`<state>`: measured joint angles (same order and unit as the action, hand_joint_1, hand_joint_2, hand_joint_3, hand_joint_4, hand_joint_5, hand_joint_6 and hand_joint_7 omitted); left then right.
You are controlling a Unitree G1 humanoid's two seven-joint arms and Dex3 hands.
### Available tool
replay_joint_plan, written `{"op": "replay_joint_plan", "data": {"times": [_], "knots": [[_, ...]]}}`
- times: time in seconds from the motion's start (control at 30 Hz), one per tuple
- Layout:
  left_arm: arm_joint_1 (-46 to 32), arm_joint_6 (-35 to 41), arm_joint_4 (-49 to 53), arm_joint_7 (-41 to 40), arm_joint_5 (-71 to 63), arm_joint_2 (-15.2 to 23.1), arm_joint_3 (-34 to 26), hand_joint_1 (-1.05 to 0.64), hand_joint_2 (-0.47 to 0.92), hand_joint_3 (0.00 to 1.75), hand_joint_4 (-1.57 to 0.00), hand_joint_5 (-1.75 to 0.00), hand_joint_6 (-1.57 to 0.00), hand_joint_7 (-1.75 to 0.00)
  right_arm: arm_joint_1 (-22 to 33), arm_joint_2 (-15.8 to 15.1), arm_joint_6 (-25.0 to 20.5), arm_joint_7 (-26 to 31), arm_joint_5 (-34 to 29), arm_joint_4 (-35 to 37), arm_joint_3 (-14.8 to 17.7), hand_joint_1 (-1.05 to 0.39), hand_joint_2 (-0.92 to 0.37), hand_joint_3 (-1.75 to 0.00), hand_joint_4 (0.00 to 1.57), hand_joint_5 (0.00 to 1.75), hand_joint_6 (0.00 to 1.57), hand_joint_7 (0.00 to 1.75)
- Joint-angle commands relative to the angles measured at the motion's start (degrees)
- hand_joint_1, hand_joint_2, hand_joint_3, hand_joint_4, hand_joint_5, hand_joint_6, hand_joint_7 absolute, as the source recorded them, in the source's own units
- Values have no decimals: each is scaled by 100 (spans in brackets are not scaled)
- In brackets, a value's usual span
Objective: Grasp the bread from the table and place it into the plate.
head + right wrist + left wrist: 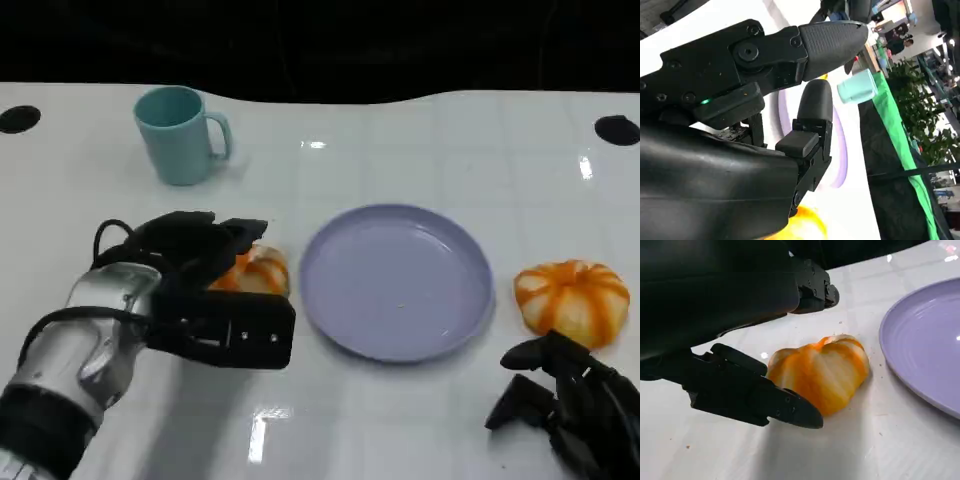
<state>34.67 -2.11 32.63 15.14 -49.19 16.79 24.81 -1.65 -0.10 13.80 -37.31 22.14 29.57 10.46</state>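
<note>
Bread (258, 272) sits left of centre, just beside the plate's (400, 285) left rim. Left hand (205, 290) is over it, fingers (760, 400) spread around the bun; can't confirm contact, so not gripped yet. Judgement: close evenly on both sides, lift before moving right to get over the rim. Cup (182, 134) upper left is well apart. Second bun (572, 300) lies right of plate; right hand (565, 405) lower right holds nothing, fingers apart.
</note>
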Motion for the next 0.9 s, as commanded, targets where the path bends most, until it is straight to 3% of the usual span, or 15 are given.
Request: {"op": "replay_joint_plan", "data": {"times": [0.03,0.4,0.6,0.63,0.7,0.73,0.8,0.83,0.9], "knots": [[411,47,812,-295,84,-110,156,-53,84,0,0,0,-6,-1,50,-73,-8,32,44,-39,55,-53,-92,-25,65,150,60,117],[1276,-183,2882,-935,231,-566,605,-57,85,1,-7,-3,-10,-2,48,-78,1,49,22,-38,42,-54,-92,-25,63,150,59,114],[1455,-383,3366,-1097,390,-656,668,-57,86,1,-9,-5,-11,-2,44,-80,-6,66,17,-52,31,-55,-92,-24,63,151,60,115],[1470,-465,3457,-1127,461,-674,633,-54,90,7,-21,-10,-24,-6,39,-81,-7,54,25,-49,32,-53,-92,-24,63,152,60,115],[1484,-615,3622,-1323,557,-693,608,-53,91,10,-28,-13,-30,-9,21,-84,-6,28,42,-24,39,-53,-92,-24,63,152,59,115],[1487,-672,3688,-1456,574,-696,615,-38,92,12,-49,-22,-53,-12,12,-85,-5,17,50,-9,44,-53,-92,-24,64,152,60,115],[1515,-699,3814,-1675,605,-721,613,-31,92,11,-67,-36,-73,-14,7,-84,48,37,18,15,42,-53,-92,-24,64,152,60,116],[1546,-656,3877,-1732,635,-743,599,-32,92,8,-73,-70,-93,-14,5,-85,95,43,-5,36,41,-54,-92,-25,64,152,60,117],[1589,-612,3968,-1805,686,-771,601,-33,91,5,-71,-119,-115,-15,1,-87,152,44,-26,67,40,-54,-92,-26,64,152,60,118]]}}
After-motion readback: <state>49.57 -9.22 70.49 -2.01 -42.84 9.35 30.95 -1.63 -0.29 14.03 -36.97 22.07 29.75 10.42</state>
